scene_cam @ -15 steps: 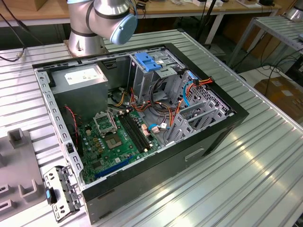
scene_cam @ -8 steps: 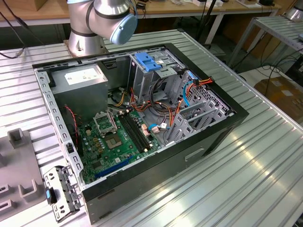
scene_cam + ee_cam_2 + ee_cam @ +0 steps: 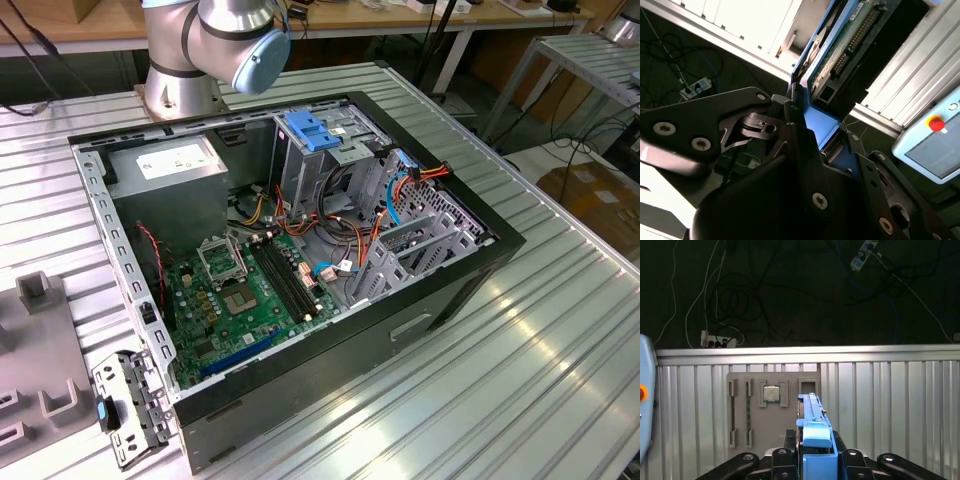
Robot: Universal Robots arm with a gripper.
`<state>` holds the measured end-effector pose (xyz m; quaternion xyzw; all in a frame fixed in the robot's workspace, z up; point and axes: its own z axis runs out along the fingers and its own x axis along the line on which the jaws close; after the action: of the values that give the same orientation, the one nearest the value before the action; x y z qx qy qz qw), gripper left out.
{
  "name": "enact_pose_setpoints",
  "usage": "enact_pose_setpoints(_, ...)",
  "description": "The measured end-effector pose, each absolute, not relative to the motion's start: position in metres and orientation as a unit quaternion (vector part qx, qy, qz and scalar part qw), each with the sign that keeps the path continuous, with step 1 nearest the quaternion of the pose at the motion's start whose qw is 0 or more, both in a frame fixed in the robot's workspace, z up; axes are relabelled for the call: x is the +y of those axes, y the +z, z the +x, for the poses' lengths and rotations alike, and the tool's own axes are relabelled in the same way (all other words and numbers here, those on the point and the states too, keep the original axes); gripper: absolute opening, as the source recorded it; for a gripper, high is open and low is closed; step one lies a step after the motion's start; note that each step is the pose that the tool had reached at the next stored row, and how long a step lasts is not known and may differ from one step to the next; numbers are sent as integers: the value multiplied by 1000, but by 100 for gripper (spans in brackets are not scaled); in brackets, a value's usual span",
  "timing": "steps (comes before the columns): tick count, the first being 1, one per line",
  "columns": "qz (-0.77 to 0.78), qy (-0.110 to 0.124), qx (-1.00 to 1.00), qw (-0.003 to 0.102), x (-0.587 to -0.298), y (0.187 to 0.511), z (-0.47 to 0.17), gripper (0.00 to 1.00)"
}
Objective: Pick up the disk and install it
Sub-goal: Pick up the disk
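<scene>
Disk (image 3: 812, 412) — blue carrier frame and all — is clenched in the end effector (image 3: 814, 440), held edge-on above the ribbed tabletop (image 3: 890, 400) and a grey parts tray (image 3: 765, 425). Pick-up looks done; installing calls for squaring the carrier to the cage (image 3: 300, 175) in the open case (image 3: 300, 400). Orange and blue cables (image 3: 400, 190) crowd just beside it — a likely snag.

nothing here can actually be read. the white sticker (image 3: 172, 160) on the grey power supply box (image 3: 170, 205) carries print too small to make out, and so do the motherboard (image 3: 245, 295) and the disk (image 3: 850, 35) in the second wrist view.
</scene>
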<state>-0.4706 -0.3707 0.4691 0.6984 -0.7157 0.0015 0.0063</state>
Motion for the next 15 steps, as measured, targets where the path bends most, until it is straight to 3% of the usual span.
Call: enact_pose_setpoints(15,698,2,-716,7,-371,496,-471,37)
